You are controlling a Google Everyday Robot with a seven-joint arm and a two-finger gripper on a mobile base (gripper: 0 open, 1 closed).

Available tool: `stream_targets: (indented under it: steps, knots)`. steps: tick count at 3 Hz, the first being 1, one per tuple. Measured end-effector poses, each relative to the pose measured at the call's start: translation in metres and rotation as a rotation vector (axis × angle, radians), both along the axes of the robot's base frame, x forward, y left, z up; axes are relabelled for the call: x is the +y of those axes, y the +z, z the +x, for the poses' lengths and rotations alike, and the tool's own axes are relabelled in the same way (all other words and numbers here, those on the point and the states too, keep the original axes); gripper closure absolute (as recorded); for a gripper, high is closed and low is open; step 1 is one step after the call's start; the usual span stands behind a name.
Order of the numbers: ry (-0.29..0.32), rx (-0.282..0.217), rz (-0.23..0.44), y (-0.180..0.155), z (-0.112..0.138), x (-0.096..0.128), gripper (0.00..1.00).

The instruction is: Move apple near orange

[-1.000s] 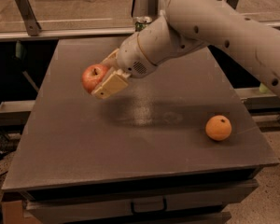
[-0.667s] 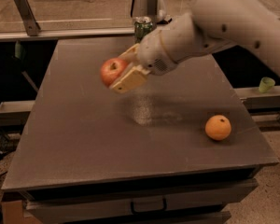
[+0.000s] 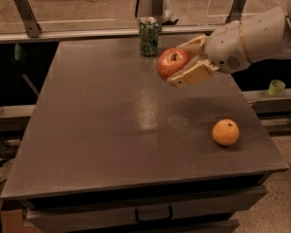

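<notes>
My jaws grip the apple (image 3: 172,62) above the counter (image 3: 111,130), mid-carry. Next, I'd lower it toward five o'clock, beside the orange (image 3: 226,132).

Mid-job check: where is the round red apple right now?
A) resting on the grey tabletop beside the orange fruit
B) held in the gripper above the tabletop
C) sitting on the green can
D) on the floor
B: the gripper is shut on the round red apple, holding it above the grey tabletop, apart from the small orange citrus fruit lying on the table.
</notes>
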State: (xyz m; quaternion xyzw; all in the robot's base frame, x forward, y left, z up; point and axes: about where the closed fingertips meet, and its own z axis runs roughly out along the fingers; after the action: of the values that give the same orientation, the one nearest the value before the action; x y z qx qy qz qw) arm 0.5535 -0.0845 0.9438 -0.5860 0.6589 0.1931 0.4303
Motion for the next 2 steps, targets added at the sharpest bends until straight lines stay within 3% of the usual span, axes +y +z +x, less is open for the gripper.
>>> stream_targets:
  steps: [2]
  knots:
    - [-0.085,0.016,0.054,0.000,-0.019,-0.109,1.00]
